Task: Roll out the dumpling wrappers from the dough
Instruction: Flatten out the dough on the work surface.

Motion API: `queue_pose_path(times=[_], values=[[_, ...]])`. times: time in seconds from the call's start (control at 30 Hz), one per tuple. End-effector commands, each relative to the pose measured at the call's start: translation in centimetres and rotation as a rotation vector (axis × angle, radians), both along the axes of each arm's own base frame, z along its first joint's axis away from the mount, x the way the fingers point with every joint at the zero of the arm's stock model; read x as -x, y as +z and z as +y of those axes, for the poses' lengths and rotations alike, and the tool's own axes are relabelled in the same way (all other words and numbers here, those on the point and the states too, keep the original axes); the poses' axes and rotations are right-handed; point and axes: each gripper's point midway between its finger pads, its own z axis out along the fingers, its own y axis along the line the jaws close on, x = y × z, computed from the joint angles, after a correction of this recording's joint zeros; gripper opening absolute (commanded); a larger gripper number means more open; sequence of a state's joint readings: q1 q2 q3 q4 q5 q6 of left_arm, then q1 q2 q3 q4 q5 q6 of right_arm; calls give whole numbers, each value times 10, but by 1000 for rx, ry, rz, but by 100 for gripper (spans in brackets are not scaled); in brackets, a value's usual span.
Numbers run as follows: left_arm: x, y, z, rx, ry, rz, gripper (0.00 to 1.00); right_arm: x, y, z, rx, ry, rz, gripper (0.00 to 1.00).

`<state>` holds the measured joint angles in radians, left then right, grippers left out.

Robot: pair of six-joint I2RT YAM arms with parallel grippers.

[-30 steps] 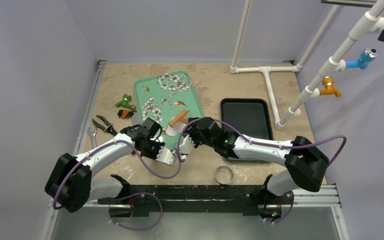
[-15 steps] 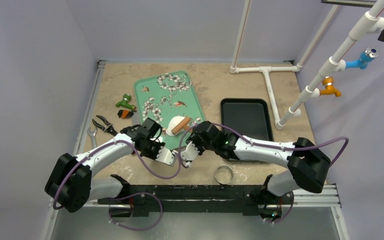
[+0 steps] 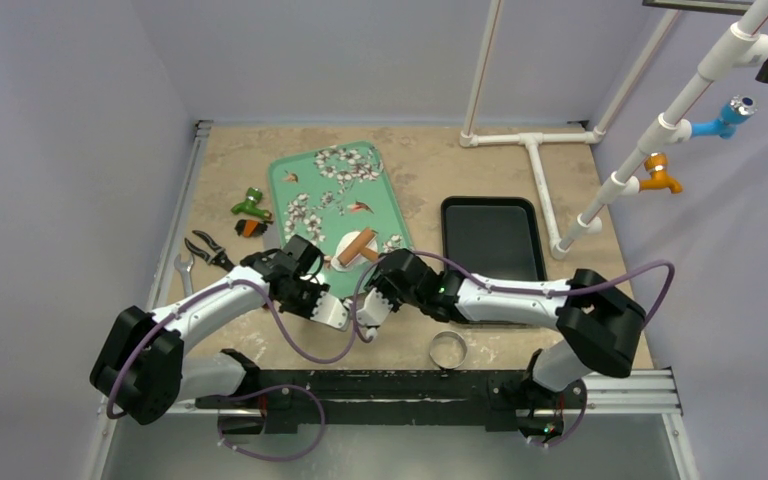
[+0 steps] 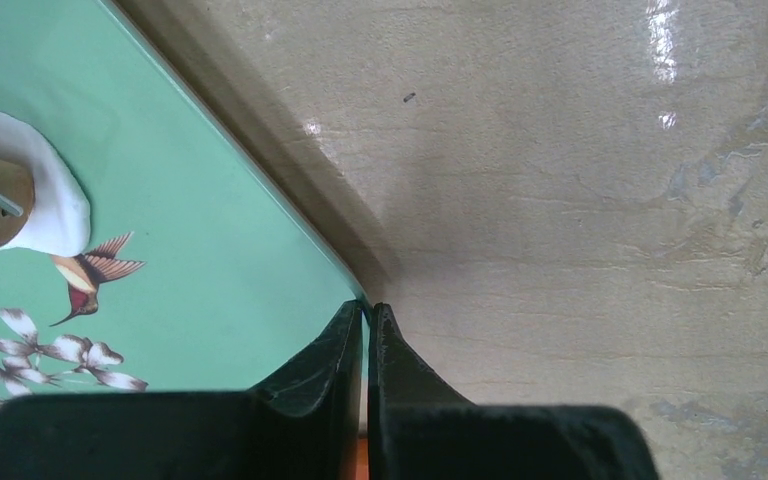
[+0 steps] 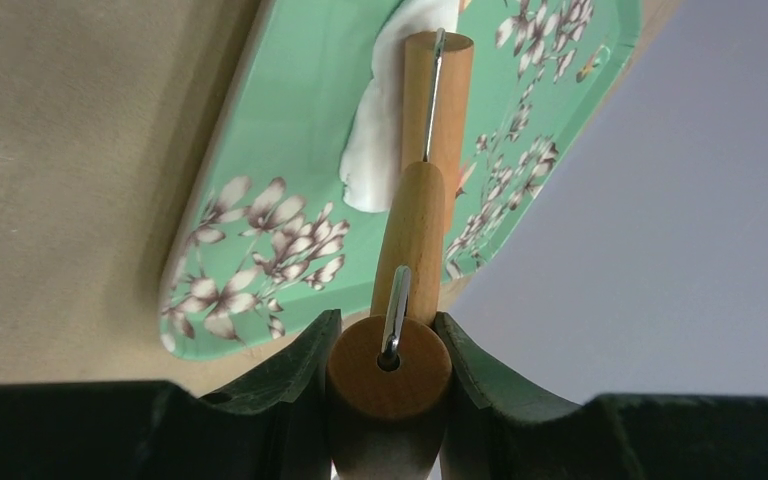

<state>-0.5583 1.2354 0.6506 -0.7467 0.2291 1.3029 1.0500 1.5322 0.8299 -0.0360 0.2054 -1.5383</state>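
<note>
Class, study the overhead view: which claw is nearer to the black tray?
Right. The right claw, gripping the wooden roller, sits left of the black tray; the left claw, shut, is farther left at the green tray's near edge.

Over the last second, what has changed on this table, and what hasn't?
The right tool, shut on the wooden rolling pin, drew back toward the robot's base, dragging the pin across the flat white dough on the green floral tray; more of the dough now shows. The left tool stayed shut at that tray's edge; the black rectangular tray did not move. Neither grip changed.
</note>
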Motion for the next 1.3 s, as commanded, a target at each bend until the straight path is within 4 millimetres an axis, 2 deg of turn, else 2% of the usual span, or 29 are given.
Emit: queue_pose_path(times=[0.0,0.03,0.1,0.2,0.33,0.4,0.5,0.67,0.73,0.8,0.97,1.07,1.13,1.27], values=[[18,-8,-8,35,-27,87,0,44,-65,-66,241,-50,193,0],[18,-8,-8,34,-29,88,0,49,-67,-73,242,-60,207,0],[18,-9,-8,32,-31,88,0,52,-69,-77,231,-66,215,0],[17,-8,-8,29,-32,87,0,48,-74,-65,224,-65,227,0],[19,-6,-7,33,-30,84,0,28,-72,-38,189,-42,190,0],[20,-5,-7,35,-30,81,0,26,-71,-32,186,-35,188,0],[19,-5,-8,36,-31,78,0,27,-67,-49,214,-65,163,0],[17,-4,-8,35,-30,77,0,45,-66,-83,216,-114,181,0],[18,-5,-8,33,-32,80,0,48,-68,-87,209,-122,188,0],[18,-6,-7,29,-30,82,0,47,-70,-77,188,-111,202,0],[22,-6,-4,22,-25,93,0,23,-68,-35,157,-55,143,0],[24,-6,-4,27,-23,91,0,13,-68,-26,185,-51,120,0],[25,-7,-3,30,-24,88,0,19,-70,-33,195,-54,133,0],[23,-8,-1,23,-26,73,0,34,-72,-76,242,-116,144,0]])
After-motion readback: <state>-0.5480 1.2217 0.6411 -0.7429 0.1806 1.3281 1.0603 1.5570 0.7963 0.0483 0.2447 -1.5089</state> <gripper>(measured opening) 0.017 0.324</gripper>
